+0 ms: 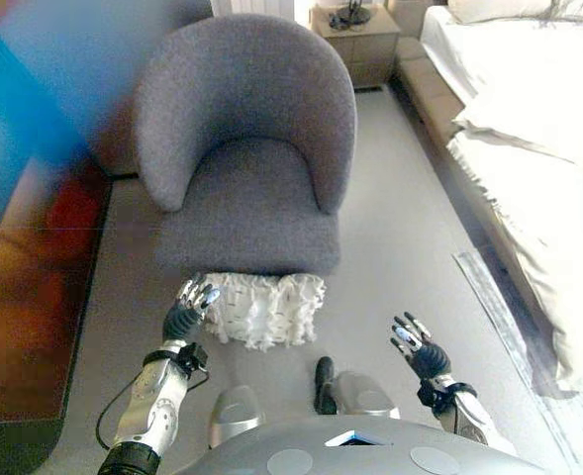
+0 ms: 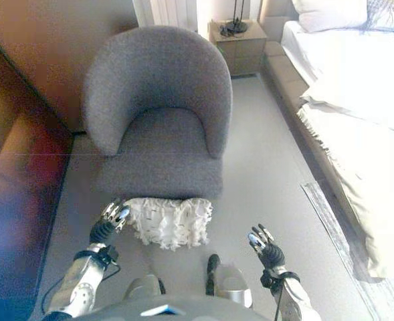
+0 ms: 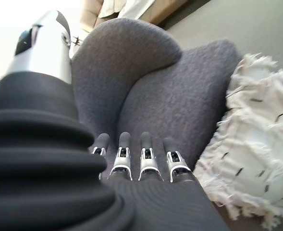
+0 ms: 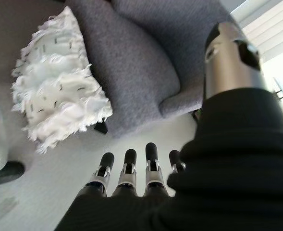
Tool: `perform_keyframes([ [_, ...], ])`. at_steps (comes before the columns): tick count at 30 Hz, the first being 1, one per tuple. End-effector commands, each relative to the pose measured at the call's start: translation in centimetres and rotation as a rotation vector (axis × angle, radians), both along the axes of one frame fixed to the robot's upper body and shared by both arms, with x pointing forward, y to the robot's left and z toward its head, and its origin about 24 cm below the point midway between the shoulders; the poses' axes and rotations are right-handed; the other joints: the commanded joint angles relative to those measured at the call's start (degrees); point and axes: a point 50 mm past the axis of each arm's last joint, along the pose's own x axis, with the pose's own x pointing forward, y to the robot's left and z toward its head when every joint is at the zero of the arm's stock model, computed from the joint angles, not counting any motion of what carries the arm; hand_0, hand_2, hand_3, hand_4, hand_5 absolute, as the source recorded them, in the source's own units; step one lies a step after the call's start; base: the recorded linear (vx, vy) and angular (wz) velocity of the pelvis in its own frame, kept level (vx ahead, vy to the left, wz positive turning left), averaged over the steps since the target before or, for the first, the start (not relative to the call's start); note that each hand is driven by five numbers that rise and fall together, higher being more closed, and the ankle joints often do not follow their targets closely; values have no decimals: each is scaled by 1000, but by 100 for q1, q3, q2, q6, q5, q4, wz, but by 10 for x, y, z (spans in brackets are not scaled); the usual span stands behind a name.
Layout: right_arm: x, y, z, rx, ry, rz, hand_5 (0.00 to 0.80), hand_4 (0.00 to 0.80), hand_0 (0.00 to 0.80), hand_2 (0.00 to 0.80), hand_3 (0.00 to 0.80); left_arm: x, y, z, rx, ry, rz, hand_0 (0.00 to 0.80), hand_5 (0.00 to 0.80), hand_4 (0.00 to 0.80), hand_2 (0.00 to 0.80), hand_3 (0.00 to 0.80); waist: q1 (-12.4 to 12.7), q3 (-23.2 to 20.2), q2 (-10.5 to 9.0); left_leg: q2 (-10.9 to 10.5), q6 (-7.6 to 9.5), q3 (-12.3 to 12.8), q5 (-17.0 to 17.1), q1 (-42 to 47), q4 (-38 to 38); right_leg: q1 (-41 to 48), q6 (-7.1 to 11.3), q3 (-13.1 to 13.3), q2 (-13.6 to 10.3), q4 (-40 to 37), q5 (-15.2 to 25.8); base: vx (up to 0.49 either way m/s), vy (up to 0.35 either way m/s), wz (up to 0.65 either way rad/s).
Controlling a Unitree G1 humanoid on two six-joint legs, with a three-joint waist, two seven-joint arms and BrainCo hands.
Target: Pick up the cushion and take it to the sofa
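Head views: the cushion (image 1: 265, 308), white with a shaggy fringed cover, lies on the floor (image 1: 400, 247) against the front of the grey upholstered sofa (image 1: 243, 148), a rounded tub shape. The left robot hand (image 1: 190, 307) sits just beside its edge, fingers relaxed, holding nothing. The right robot hand (image 1: 416, 346) hovers well apart, open and empty.

Left wrist view: straight fingers (image 3: 146, 161), cushion (image 3: 256, 159) alongside, ungrasped.

Right wrist view: fingers (image 4: 127, 171) extended over bare floor.

Judgement: pickup not yet begun; lifting and placing remain.
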Motion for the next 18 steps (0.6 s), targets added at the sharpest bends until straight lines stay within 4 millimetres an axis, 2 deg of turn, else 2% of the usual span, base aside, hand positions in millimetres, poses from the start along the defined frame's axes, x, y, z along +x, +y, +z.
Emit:
perform_keyframes([
  [1, 16, -7, 21, 5, -149, -22, 0, 0, 0, 0, 0, 6, 6, 20, -8, -118, 11, 0, 0, 0, 0, 0, -12, -169, 58, 195, -331, -89, 454, 84, -273, 583, 276, 203, -313, 139, -208, 60, 73, -1],
  [6, 15, -4, 20, 5, -152, -12, 0, 0, 0, 0, 0, 7, 7, 22, -10, -123, 21, 0, 0, 0, 0, 0, 0, -208, 132, 78, -327, -160, 253, 212, -1006, 632, 400, 124, -402, 164, -270, 68, 98, 21],
  [8, 21, -1, 21, 8, -169, -22, 0, 0, 0, 0, 0, 9, 7, 22, -9, -127, 4, 0, 0, 0, 0, 0, 81, -221, 177, -68, -307, -264, 229, 256, -1401, 662, 481, 47, -452, 171, -283, 83, 133, -8],
  [11, 29, 3, 24, 13, -198, -43, 0, 0, 0, 0, 0, 13, 6, 24, -5, -141, -36, 0, 0, 0, 0, 0, 139, -198, 195, -194, -240, -284, 231, 227, -1477, 668, 556, -41, -526, 224, -291, 63, 154, 3],
  [13, 34, 6, 26, 14, -209, -53, 0, 0, 0, 0, 0, 15, 5, 25, 5, -148, -57, 0, 0, 0, 0, 0, 189, -187, 187, -262, -169, -319, 173, 190, -1428, 636, 619, -72, -622, 328, -310, 95, 190, 5],
  [16, 40, 14, 27, 32, -216, -49, 0, 0, 0, 0, 0, 18, 6, 29, 44, -170, -87, 0, 0, 0, 0, 0, 273, -188, 146, -416, 32, -320, 1, 86, -1208, 567, 771, -90, -881, 639, -230, 127, 208, 4],
  [18, 42, 16, 26, 31, -214, -40, 0, 0, 0, 0, 0, 20, 8, 31, 63, -175, -91, 0, 0, 0, 0, 0, 341, -194, 127, -516, 158, -315, -96, -2, -1055, 531, 792, -120, -1063, 942, -174, 124, 211, -5],
])
